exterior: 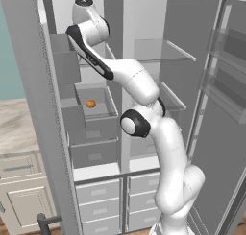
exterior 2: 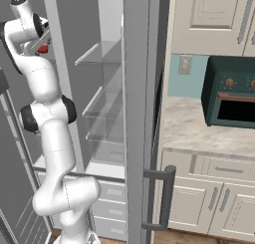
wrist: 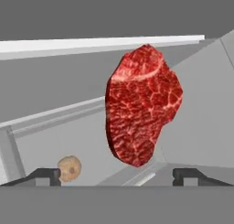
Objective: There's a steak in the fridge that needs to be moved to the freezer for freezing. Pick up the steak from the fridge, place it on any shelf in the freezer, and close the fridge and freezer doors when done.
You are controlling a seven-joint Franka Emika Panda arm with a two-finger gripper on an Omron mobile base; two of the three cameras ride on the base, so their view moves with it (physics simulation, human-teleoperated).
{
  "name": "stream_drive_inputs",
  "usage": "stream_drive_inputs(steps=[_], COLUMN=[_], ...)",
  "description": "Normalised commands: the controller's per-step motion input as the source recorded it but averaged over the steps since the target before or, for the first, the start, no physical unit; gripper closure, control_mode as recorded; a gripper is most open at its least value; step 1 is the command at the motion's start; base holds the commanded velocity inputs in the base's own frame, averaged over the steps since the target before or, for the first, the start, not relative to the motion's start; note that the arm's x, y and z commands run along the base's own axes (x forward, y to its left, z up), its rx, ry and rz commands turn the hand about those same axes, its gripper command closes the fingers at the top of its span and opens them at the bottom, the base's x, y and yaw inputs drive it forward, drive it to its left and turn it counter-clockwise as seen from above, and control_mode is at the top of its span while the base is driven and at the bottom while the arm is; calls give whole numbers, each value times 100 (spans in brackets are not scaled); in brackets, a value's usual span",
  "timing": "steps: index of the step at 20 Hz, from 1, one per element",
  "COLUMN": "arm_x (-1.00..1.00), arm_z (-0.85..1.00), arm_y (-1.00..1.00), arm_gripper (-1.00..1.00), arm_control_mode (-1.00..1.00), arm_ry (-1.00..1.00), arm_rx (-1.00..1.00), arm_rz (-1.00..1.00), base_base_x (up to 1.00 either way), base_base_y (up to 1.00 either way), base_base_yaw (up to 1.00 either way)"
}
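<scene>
steak ahead of spread fingers, high in the freezer

in the hand view the two dark fingertips point(wrist: 45, 175) sit far apart at the bottom, one at the left and one at the right, with nothing between them, so the gripper point(wrist: 116, 176) is spread wide. the steak point(wrist: 142, 105), a lumpy red slab, is in front of the camera, above the gap between the tips and not touching either one; whether it rests on anything cannot be told. a small round orange item point(wrist: 69, 168) shows low at the left, just beside the left tip and farther back, among grey walls and a pale shelf edge point(wrist: 100, 45).

in the right base view a bit of red shows just beside the hand at the top left. in the left base view the hand is hidden behind the arm's upper joints.

the white arm point(exterior: 144, 128) rises from the base and reaches up and left into the freezer point(exterior: 91, 109), the narrower half with grey box bins. the orange item point(exterior: 90, 103) lies in an open bin, well below the hand. the fridge point(exterior: 166, 76), with clear glass shelves, stands open to the right. both grey doors are swung wide, the freezer door point(exterior: 33, 109) at the left and the fridge door point(exterior: 226, 114) at the right
</scene>
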Motion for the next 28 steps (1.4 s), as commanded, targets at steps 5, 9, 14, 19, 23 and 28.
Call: stream_drive_inputs(steps=[5,9,14,19,23,28], arm_x=[-65,-97,-100,-100,-93,-86], arm_z=[-80,-100,-41,-100,-3,39], arm_y=[-49,-33,-54,-98,-82,-93], arm_gripper=[-100,-100,-100,-100,-100,-100], arm_control_mode=[-100,-100,-100,-100,-100,-100], arm_ry=[-2,-24,-11,-19,-9,-37], arm_rx=[0,3,7,11,13,29], arm_rz=[0,4,0,0,-1,-4], base_base_x=[0,0,0,0,0,0], base_base_y=[0,0,0,0,0,0], base_base_yaw=[0,0,0,0,0,0])
